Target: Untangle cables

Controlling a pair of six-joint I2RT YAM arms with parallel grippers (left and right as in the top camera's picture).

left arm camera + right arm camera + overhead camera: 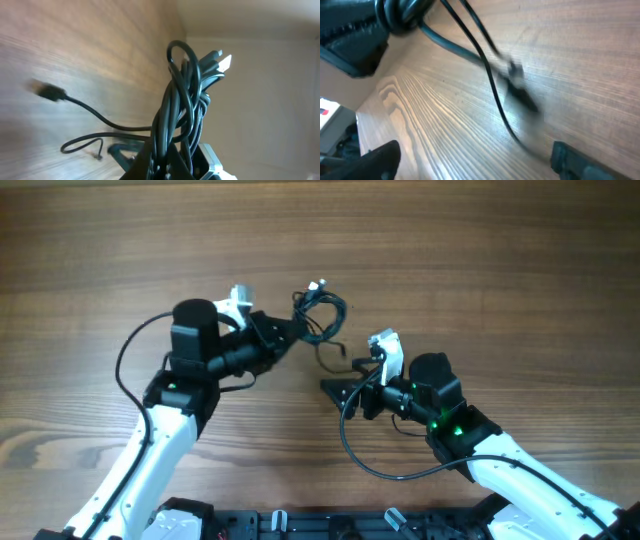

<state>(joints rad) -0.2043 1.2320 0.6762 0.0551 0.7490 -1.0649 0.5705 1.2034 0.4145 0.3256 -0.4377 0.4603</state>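
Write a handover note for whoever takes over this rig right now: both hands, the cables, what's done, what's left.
Left hand: shut on the cable bundle, holding it up off the table.
Right hand: open, empty, low over the table.
Cables: knotted together in the bundle; one loose cord hangs down in the air, plug end near the right hand.
Done: bundle gripped, one cord partly free.
Left: pull each cord out and lay them apart.

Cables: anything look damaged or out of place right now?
No damage visible. The cable bundle is a twisted knot clamped in the left gripper, with one loose strand hanging in the air.
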